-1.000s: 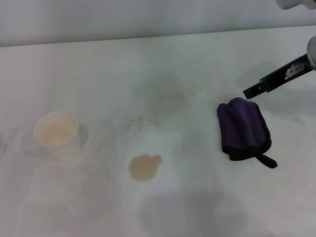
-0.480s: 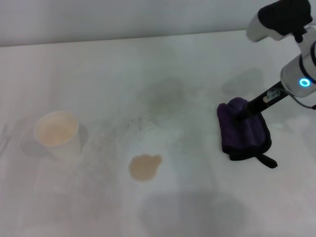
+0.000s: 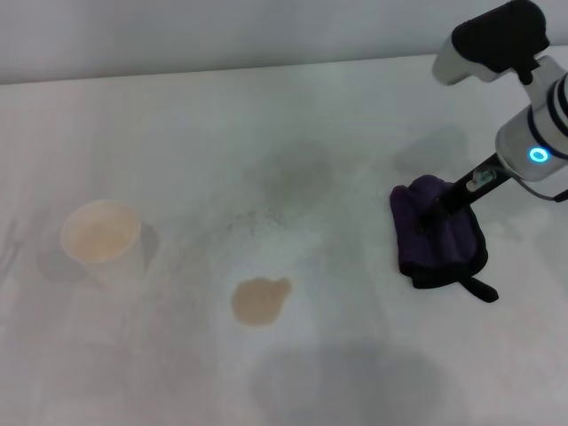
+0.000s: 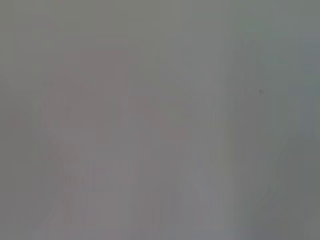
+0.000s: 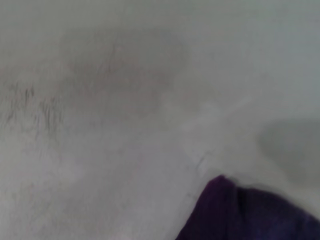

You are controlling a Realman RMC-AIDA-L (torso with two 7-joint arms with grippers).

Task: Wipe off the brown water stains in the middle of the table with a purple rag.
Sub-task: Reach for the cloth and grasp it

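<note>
Rag: dark purple, thick folded cloth with black edge trim and a small black loop tail, the purple rag [image 3: 438, 233] lies on the right side of the broad white surface [image 3: 293, 115]. In my right wrist view only one purple corner [image 5: 250, 215] shows, cut off at the frame edge.

Right gripper: the right gripper [image 3: 433, 211] comes in from the right on a slim black finger and its tip sits on the top of the rag. I see just one dark finger against dark cloth, so I cannot tell how the jaws stand or whether cloth is pinched.

Left gripper: nowhere in my head view; the left wrist view gives me only a featureless grey blur.

Stain: light tan-brown roundish puddle with an uneven edge, the brown water stains [image 3: 260, 300] sit near the middle of the surface, well apart from the rag and to its left.

Smudge: faint grey speckled smudge [image 3: 253, 219] lies just beyond the puddle.

Cup: white paper cup [image 3: 101, 238] stands upright at the left, holding pale tan liquid.
</note>
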